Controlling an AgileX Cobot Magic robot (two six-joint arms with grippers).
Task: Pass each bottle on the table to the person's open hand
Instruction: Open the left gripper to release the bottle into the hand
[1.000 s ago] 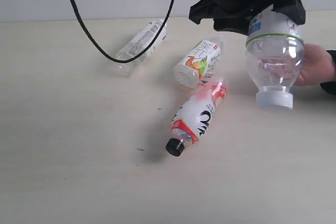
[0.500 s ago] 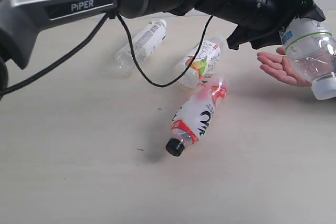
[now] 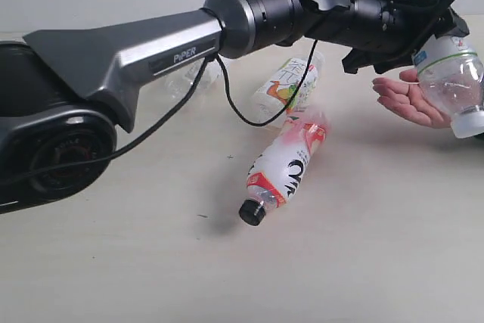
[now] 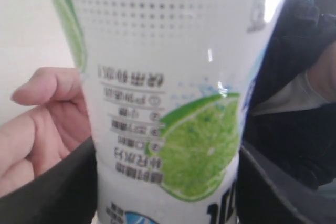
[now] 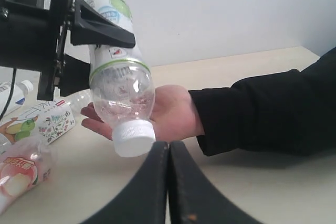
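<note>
- Pinching the green bottle [image 3: 450, 73] by its labelled part, the left gripper [image 3: 423, 17] holds it tilted, white cap [image 3: 470, 122] downward
- Green bottle hangs just above the hand [image 3: 408, 100], held palm up at the right of the counter [image 3: 113, 262]; whether they touch, I cannot tell
- Right gripper [image 5: 168, 150] is pressed together on nothing
- Red bottle [image 3: 287, 164] lies mid-counter, black cap [image 3: 252, 212] toward the camera; fruit bottle [image 3: 287, 85] lies just behind it
- Plain bottle [image 5: 14, 95] lies farther back, mostly hidden by the arm [image 3: 151, 43] in the exterior view
</note>
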